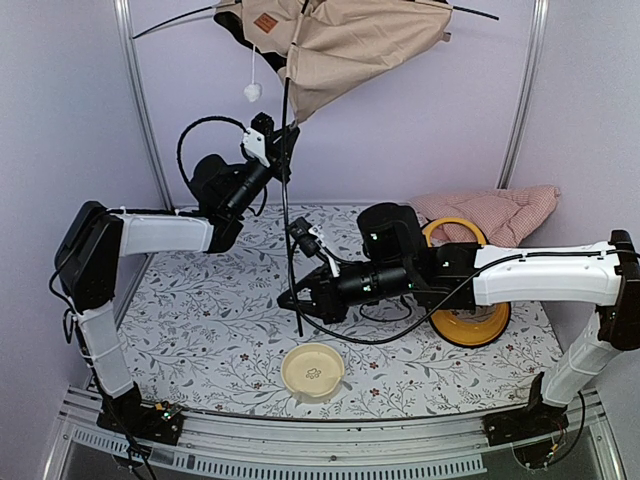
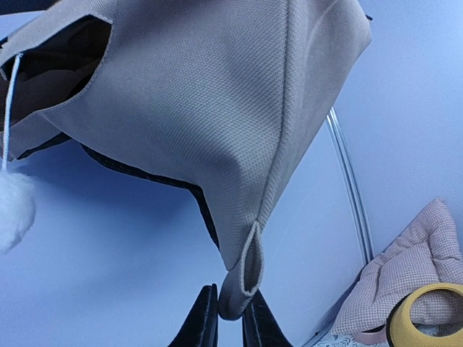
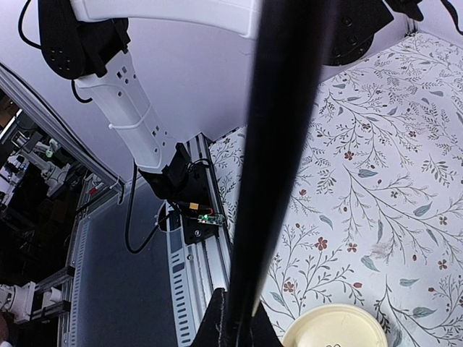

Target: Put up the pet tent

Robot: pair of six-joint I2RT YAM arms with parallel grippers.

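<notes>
The tan-beige pet tent (image 1: 350, 45) hangs in the air at the top of the top view, with a brown label patch (image 1: 265, 22) and a white pompom (image 1: 252, 92) on a string. My left gripper (image 1: 283, 135) is raised high and shut on the tent's lowest fabric corner (image 2: 235, 296), which has a sleeve loop. A thin black pole (image 1: 289, 230) runs from the tent down toward the mat. My right gripper (image 1: 296, 298) is shut on that pole (image 3: 278, 144) near its lower end, well above the floral mat (image 1: 200, 320).
A cream bowl (image 1: 312, 371) sits on the mat near the front. A yellow feeder tray (image 1: 470, 320) leans under my right arm, and a pink-and-white checked cushion (image 1: 490, 212) lies at the back right. Metal frame posts (image 1: 140, 100) stand at both back sides.
</notes>
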